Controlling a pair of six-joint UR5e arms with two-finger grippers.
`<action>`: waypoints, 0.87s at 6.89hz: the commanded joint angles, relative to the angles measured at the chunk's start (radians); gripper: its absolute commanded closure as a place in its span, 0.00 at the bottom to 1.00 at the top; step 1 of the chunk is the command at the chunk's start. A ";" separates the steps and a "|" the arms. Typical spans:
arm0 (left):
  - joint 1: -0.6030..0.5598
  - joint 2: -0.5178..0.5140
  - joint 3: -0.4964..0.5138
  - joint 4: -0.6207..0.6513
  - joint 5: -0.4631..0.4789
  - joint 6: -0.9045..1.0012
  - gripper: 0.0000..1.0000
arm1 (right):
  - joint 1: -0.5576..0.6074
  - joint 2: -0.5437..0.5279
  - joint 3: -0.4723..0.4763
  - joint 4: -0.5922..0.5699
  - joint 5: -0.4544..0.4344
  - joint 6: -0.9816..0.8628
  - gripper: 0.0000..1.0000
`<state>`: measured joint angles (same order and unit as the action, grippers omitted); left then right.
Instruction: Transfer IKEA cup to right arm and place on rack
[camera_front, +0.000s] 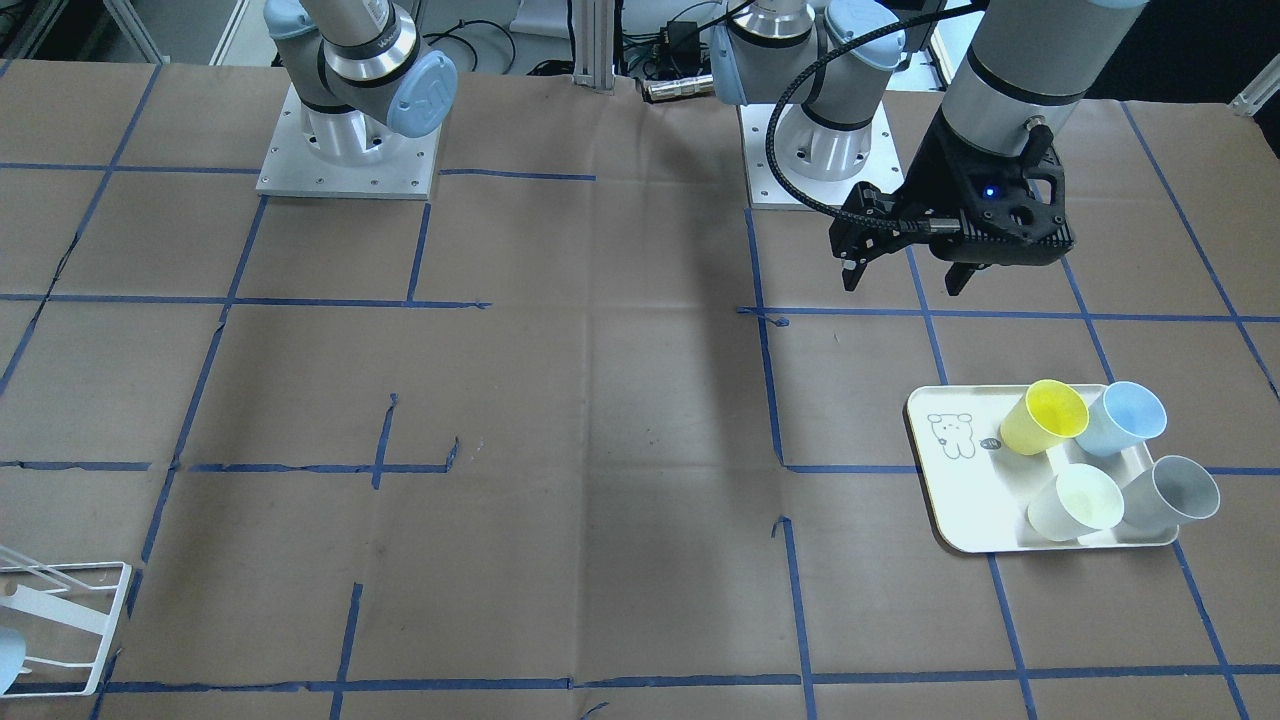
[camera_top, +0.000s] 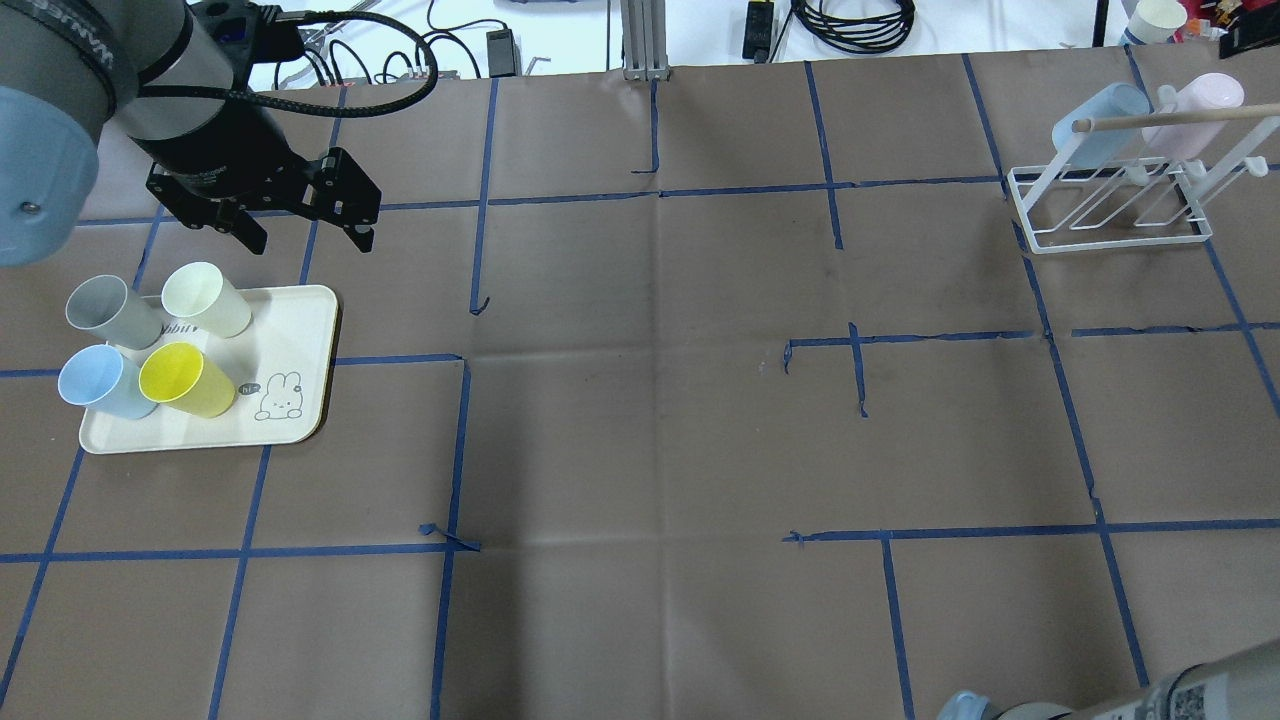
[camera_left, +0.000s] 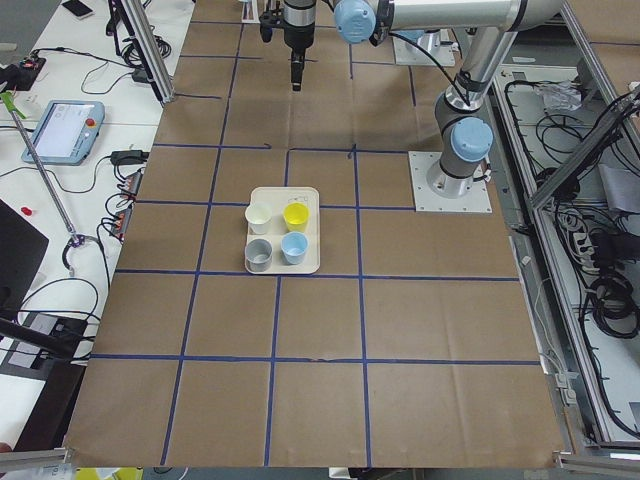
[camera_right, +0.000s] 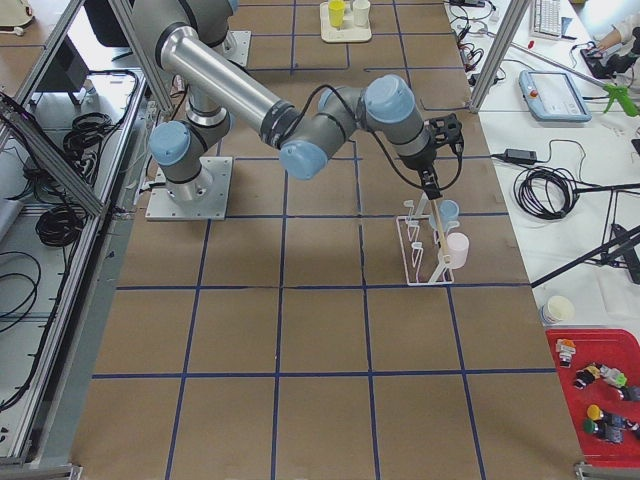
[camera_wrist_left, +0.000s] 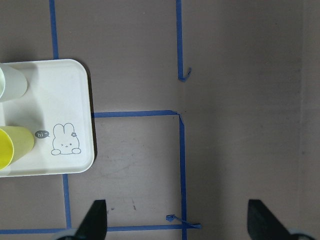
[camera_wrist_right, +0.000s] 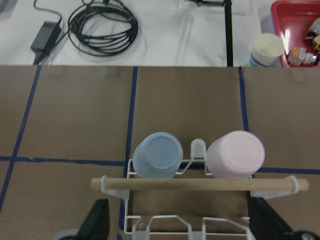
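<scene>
Several IKEA cups lie on a cream tray (camera_top: 290, 330): yellow (camera_top: 185, 380), blue (camera_top: 100, 383), grey (camera_top: 108, 311) and cream (camera_top: 205, 297). My left gripper (camera_top: 310, 237) hangs open and empty above the table just past the tray; in its wrist view only the yellow cup (camera_wrist_left: 12, 150) and the cream cup (camera_wrist_left: 11, 82) show at the left edge. The white wire rack (camera_top: 1110, 215) stands at the far right with a blue cup (camera_wrist_right: 157, 155) and a pink cup (camera_wrist_right: 235, 155) on it. My right gripper (camera_wrist_right: 180, 225) is open right above the rack, holding nothing.
A wooden bar (camera_wrist_right: 200, 184) runs across the top of the rack. Brown paper with blue tape lines covers the table. Both arm bases (camera_front: 345, 150) stand at the robot's edge. Cables and a red bin (camera_wrist_right: 300, 30) lie beyond the far edge.
</scene>
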<state>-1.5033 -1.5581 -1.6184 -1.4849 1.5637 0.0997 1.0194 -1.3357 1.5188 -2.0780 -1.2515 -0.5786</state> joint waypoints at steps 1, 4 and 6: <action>0.000 -0.002 0.000 0.000 -0.002 0.000 0.01 | 0.175 -0.098 0.001 0.409 -0.051 0.009 0.00; 0.000 0.000 0.000 0.000 -0.004 0.000 0.01 | 0.298 -0.221 0.003 0.576 -0.106 0.127 0.00; 0.000 0.000 0.000 0.000 -0.002 0.000 0.01 | 0.452 -0.258 0.011 0.584 -0.153 0.306 0.00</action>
<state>-1.5033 -1.5593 -1.6183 -1.4849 1.5613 0.0997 1.3881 -1.5690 1.5257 -1.5026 -1.3725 -0.3788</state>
